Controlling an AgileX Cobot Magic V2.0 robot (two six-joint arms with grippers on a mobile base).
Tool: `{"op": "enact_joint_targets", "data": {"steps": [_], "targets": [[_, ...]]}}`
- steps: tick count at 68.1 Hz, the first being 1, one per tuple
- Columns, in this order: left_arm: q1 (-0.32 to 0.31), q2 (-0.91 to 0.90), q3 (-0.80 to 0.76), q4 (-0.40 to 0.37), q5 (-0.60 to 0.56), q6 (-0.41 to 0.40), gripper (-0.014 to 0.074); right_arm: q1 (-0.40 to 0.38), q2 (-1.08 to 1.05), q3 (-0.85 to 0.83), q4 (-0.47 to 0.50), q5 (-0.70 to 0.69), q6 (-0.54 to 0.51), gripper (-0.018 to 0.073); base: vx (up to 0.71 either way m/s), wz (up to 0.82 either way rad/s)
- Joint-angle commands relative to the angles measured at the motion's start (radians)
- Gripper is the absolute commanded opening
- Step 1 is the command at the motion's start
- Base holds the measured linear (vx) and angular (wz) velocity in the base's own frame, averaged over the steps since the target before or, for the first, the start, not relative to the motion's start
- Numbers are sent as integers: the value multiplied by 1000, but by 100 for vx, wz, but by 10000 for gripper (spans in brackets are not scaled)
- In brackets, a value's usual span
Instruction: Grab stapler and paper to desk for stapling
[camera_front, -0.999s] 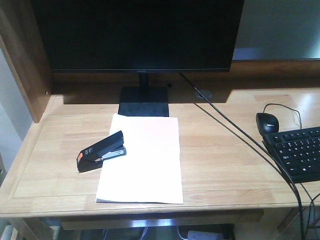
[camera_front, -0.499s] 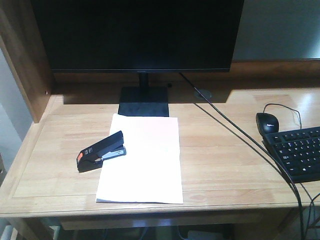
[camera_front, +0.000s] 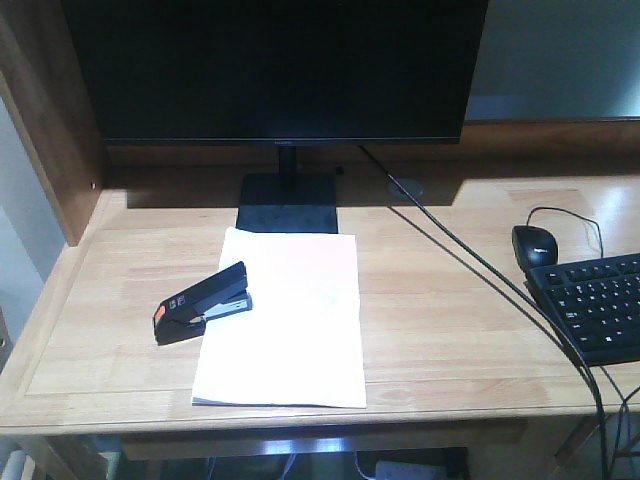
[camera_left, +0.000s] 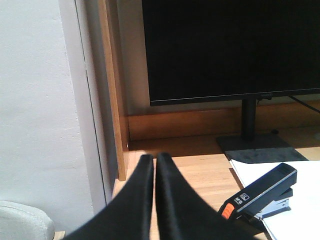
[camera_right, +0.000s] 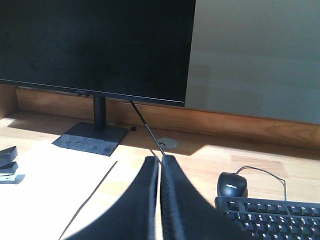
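The black stapler (camera_front: 203, 303) with an orange-red end patch sits on the light-wood desk (camera_front: 450, 320), its front end on the left edge of the white paper (camera_front: 290, 320). The paper lies flat in front of the monitor stand. In the left wrist view my left gripper (camera_left: 154, 161) is shut and empty, left of the stapler (camera_left: 260, 195) and the paper (camera_left: 295, 200). In the right wrist view my right gripper (camera_right: 160, 160) is shut and empty, right of the paper (camera_right: 50, 190); the stapler's end (camera_right: 8, 164) shows at the left edge. Neither gripper appears in the front view.
A black monitor (camera_front: 275, 70) on a stand (camera_front: 288, 203) stands behind the paper. A black cable (camera_front: 480, 270) runs diagonally across the desk. A black mouse (camera_front: 534, 244) and keyboard (camera_front: 595, 305) sit at the right. A wooden side panel (camera_front: 45, 130) bounds the left.
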Motion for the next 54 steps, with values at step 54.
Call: {"op": "enact_joint_targets", "data": {"steps": [54], "targets": [[1,-15,14,-10,-77,-5,-6,-4,13,-24,-21,-63,-7,-9,0,0]]}}
